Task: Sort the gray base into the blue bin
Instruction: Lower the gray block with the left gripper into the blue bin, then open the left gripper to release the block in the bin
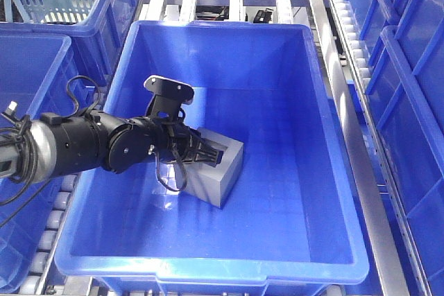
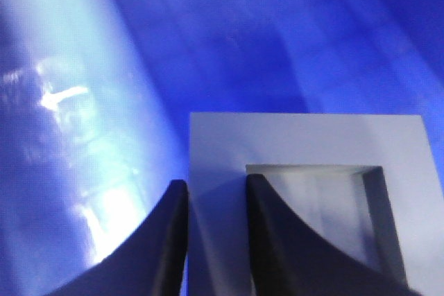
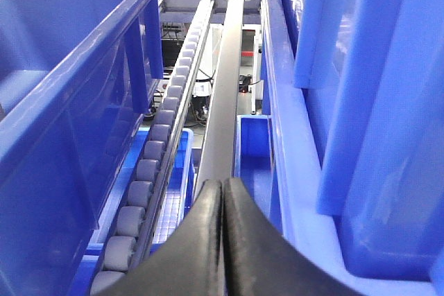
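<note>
Your left tool (image 2: pixel 216 240) grips one wall of the matte gray cube-like base (image 1: pixel 220 171), one finger in its square recess, one outside. The base sits on the floor of the large bright-blue plastic bin (image 1: pixel 326 192), left of centre. This looks like the placing step: next, release and lift straight up. The near-left wall is close; open room lies right. Your right tool (image 3: pixel 223 240) is clenched, empty.

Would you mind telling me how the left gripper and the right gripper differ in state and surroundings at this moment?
The left gripper has its fingers apart, straddling one wall of the gray base; the right gripper has its fingers pressed together on nothing. The left gripper is down inside the blue bin; the right gripper hangs over a roller track between bins. Both have dark, curved fingers.
</note>
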### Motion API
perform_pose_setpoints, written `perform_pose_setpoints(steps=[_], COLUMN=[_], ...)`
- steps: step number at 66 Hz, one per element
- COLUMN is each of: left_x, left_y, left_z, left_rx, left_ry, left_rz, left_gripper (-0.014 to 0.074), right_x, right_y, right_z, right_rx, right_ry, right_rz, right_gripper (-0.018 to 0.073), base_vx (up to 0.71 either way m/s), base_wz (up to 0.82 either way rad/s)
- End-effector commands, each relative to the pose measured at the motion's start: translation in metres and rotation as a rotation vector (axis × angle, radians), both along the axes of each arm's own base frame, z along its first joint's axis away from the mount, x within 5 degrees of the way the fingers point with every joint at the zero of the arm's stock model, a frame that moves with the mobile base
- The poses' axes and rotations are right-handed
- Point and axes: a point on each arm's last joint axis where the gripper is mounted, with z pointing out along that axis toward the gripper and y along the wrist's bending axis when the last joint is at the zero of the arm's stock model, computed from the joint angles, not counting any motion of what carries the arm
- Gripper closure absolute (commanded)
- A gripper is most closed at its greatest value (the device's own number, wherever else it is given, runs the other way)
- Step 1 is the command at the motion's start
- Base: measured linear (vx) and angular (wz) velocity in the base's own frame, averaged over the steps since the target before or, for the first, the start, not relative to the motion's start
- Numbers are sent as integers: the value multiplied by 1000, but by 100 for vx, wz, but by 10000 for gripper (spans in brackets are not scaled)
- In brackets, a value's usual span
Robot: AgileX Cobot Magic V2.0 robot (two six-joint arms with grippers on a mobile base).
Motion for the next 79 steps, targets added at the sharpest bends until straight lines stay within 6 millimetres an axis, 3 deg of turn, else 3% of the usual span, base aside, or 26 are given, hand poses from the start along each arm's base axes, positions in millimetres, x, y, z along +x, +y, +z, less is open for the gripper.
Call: perform_pose_setpoints(steps=[1,12,20,56,67,79], left_x=[3,2,0,-33,-55,-93], left_y=[-4,-3,-2,19,34,57], left_z=[39,39,42,110,111,109], left_rx=[-101,-93,-86,-85,-102,-151], left_ry=[-139,-127,-114,-237,-263,-327], left_rz=[7,7,6,-34,-30,-23], left_gripper=[342,191,139,157,157,157], right_x=[0,0,0,0,0,0], right_y=[0,0,0,0,0,0], right_z=[3,3,3,3,3,3], right_rx=[-11,-11,-11,-11,-11,-11], right_ry=[-72,-72,-72,-72,-72,-72], right_rz=[0,0,0,0,0,0], right_gripper=[568,568,568,568,568,568], base_vx=[0,0,0,0,0,0], base_wz=[0,0,0,0,0,0])
